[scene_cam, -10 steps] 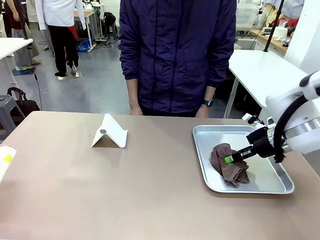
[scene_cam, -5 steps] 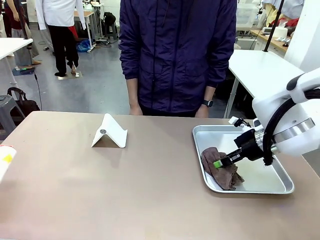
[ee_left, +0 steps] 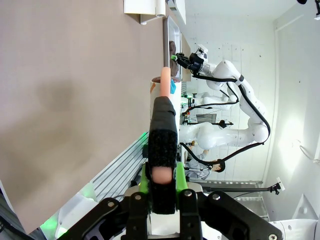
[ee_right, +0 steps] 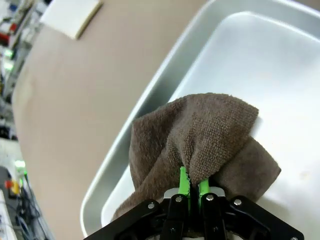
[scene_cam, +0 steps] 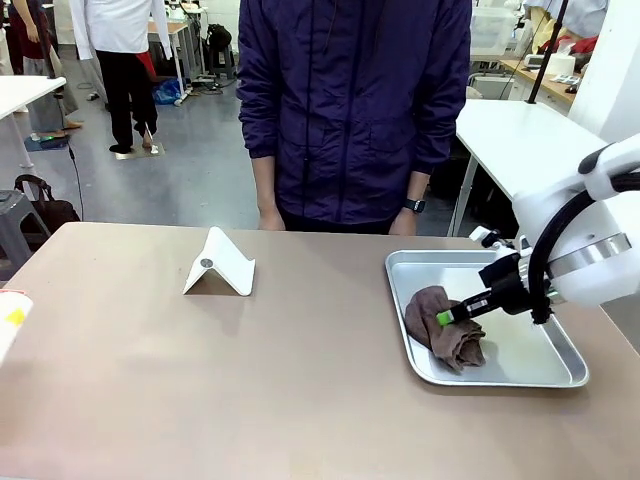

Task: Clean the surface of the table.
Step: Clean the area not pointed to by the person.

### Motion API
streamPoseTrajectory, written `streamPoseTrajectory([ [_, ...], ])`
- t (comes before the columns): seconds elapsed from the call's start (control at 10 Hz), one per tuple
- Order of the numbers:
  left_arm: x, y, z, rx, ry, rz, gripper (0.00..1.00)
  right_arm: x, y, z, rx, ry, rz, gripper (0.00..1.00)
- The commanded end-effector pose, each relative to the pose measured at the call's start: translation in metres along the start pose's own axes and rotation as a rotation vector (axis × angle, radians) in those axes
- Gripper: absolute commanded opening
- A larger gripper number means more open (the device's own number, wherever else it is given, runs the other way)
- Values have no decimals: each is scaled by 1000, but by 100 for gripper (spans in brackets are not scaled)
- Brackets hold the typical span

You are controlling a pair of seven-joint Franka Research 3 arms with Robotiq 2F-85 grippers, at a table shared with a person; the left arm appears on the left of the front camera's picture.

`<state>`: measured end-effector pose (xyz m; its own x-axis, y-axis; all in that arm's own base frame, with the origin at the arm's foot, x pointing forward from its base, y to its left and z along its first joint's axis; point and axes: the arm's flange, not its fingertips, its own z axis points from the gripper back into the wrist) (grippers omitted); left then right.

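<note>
Fingers (ee_right: 183, 181) of right gripper (scene_cam: 445, 317) pinched shut on brown cloth (scene_cam: 447, 338) in metal tray (scene_cam: 540, 378). The wrist view shows the fold caught between the pads, which the front view hides. Left gripper (ee_left: 162, 150) closed, apparently on a white bottle (ee_left: 159, 92); view poor. Tray sits on the table (scene_cam: 250, 380), right side, with a white stand (scene_cam: 220, 263) well to its left. Person (scene_cam: 350, 110) at far edge. Cloth slightly further left in tray than a second ago.

Wide taupe-brown table (scene_cam: 300, 400); smooth, matte top
</note>
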<state>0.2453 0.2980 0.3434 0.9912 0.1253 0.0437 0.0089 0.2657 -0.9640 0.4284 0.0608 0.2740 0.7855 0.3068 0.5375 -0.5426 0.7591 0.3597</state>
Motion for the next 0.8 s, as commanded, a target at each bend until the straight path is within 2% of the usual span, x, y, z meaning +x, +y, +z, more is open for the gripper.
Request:
streamPoseTrajectory([
  [0.0,-1,-4,-2,0,-6,13,22,10,-40,-6,-78,-88,-126,7],
  [0.1,-1,-4,-2,0,-6,13,22,13,-54,-1,-77,-120,-175,7],
  [0.3,-1,-4,-2,0,-6,13,22,9,-61,9,-13,-122,-210,7],
  [0.6,-1,-4,-2,0,-6,13,22,1,-64,52,220,-159,-270,7],
  [0.7,-1,-4,-2,0,-6,13,22,-5,-67,80,295,-213,-292,7],
])
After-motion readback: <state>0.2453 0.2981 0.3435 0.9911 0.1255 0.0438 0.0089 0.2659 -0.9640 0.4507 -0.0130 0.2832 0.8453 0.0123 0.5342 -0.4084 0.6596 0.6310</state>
